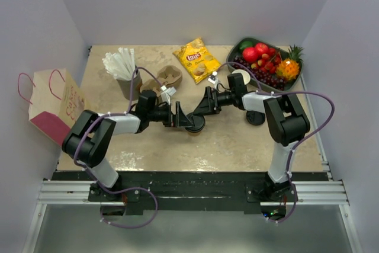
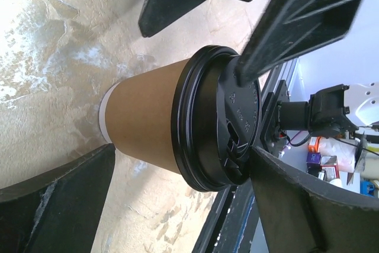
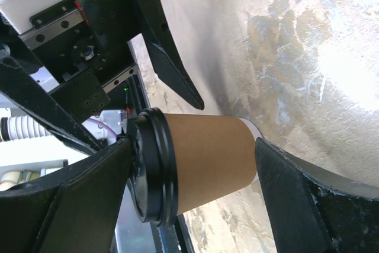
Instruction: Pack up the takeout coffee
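Observation:
The takeout coffee (image 1: 194, 125) is a tan paper cup with a black lid, standing upright mid-table between both arms. In the left wrist view the takeout coffee (image 2: 148, 117) lies just beyond my left gripper (image 2: 180, 159), which is open; one finger sits low by the base and the other close to the lid's top. My right gripper (image 3: 194, 146) is open around the takeout coffee (image 3: 207, 158), one finger against the lid top and the other beside the base. From above, the left gripper (image 1: 182, 119) and right gripper (image 1: 204, 111) flank the cup.
A paper bag (image 1: 53, 105) with red handles stands at the left edge. At the back are a cup of white straws (image 1: 121, 69), a cardboard carrier (image 1: 170, 77), a chips bag (image 1: 195, 58) and a fruit bowl (image 1: 237, 52). An open cup (image 1: 240, 78) and a black lid (image 1: 256, 117) sit by the right arm.

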{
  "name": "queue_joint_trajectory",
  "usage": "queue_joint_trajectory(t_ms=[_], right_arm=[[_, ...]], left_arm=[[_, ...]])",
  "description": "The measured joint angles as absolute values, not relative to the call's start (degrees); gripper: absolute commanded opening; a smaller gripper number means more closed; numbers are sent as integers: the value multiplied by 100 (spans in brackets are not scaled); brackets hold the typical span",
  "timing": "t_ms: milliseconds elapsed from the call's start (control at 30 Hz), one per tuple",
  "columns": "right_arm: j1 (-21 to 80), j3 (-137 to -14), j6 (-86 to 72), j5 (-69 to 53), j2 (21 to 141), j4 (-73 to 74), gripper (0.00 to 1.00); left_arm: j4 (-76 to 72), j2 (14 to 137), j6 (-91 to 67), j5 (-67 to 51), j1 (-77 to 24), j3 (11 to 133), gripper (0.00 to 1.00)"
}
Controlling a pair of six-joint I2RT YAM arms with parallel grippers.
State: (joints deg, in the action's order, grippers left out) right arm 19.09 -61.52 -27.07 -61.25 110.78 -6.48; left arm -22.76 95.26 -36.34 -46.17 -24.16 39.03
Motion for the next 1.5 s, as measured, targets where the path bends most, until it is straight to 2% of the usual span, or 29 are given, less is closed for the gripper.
queue_joint_trajectory(t_ms=[433,1133,1300,1500], right_arm=[[1907,-6187,-2794,-6283,11397,-738,82],[1826,-6316,-2987,-6560,11699,-681,80],[1826,-6329,-2980,-6569,11699,-683,88],[1826,-6090,-3148,-6519,11496,-1225,92]], left_arm=[[-2318,9699,-3634,-4731,-2418,4010,96],[-2832,10057,-3625,-4989,-2368,4012,94],[-2825,10057,-3616,-4995,-2368,4018,94],[-2753,10057,-3483,-5083,-2368,4108,95]])
